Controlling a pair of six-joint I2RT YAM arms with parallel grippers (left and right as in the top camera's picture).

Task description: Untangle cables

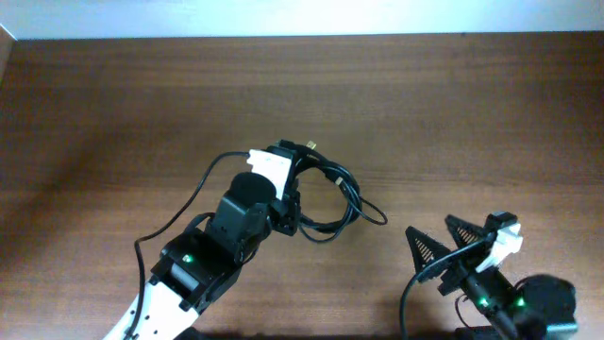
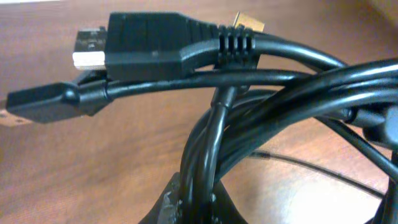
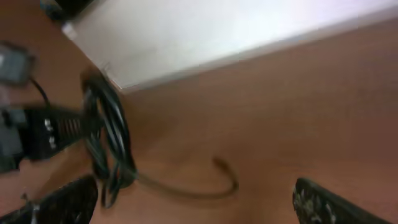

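The brown wood bench (image 1: 113, 113) carries everything. The left arm (image 1: 217, 246) reaches in from 7 o'clock. The left jaws are pressed together, pinching the cables (image 1: 335, 194), which sit just by bench centre. The right arm (image 1: 510, 302) sits at 4 o'clock, right jaws spread wide and empty. The cables look light, limp and slick, wound into one loop. The free bend at 3 o'clock looks the best hold. The big plug (image 2: 149, 46) is stiffer, the gold tip (image 2: 249, 23) fragile.
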